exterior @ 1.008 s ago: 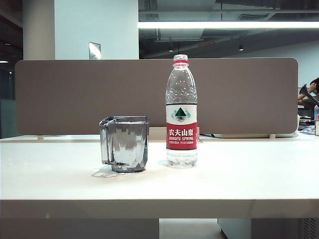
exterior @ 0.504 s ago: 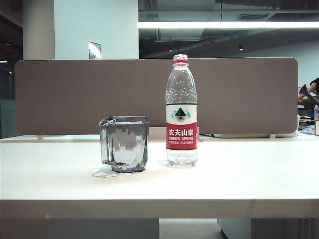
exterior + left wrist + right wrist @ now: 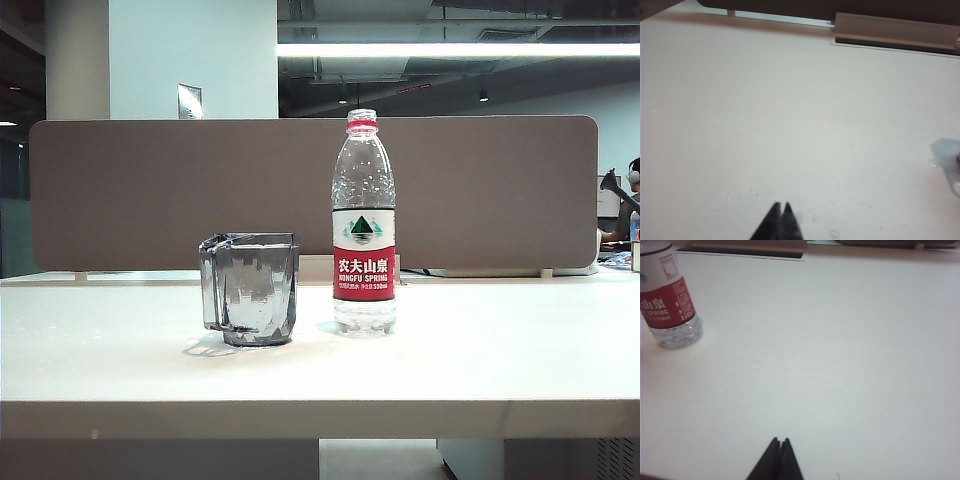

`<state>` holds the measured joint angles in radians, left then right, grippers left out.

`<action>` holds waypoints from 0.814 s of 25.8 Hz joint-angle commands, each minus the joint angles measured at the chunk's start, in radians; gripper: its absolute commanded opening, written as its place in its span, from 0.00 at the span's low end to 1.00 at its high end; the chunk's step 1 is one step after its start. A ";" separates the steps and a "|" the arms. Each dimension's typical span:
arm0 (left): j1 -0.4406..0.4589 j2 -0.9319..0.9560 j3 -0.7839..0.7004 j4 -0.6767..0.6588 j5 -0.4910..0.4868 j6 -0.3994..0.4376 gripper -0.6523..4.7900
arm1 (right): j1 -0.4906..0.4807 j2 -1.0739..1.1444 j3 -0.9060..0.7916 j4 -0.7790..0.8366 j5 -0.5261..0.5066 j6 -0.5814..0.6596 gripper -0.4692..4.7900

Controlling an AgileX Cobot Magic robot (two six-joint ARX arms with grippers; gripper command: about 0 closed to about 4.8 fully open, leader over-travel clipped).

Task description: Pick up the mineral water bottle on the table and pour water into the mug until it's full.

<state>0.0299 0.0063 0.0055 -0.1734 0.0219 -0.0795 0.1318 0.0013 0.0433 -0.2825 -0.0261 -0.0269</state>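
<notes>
Plastic bottle (image 3: 363, 222): upright on counter (image 3: 480, 360), at mug's (image 3: 250, 288) three o'clock, untouched.
Left pincer (image 3: 779, 206): tips together, over bare counter.
Right pincer (image 3: 779, 441): together, empty, well short of bottle.
Left: grasp, pour.

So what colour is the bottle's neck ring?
Red, on the mineral water bottle; clearest in the exterior view.

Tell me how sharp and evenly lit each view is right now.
Exterior view: sharp; ceiling strip light glares, the mug throws a faint shadow on the table. Left wrist view: soft, washed-out, shut left gripper a dark blur. Right wrist view: bottle label readable, table overexposed, shut right gripper dark.
</notes>
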 commanded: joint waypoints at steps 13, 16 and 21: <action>0.000 0.001 0.003 -0.011 0.000 0.076 0.11 | 0.000 -0.001 -0.002 -0.005 0.005 -0.002 0.08; -0.001 0.001 0.003 -0.011 0.000 0.076 0.11 | 0.000 -0.001 -0.002 -0.005 0.005 -0.002 0.08; -0.001 0.001 0.004 -0.011 0.000 0.076 0.11 | 0.000 -0.001 -0.002 -0.005 0.005 -0.002 0.08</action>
<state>0.0299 0.0063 0.0059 -0.1745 0.0219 -0.0116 0.1318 0.0013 0.0433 -0.2829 -0.0261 -0.0269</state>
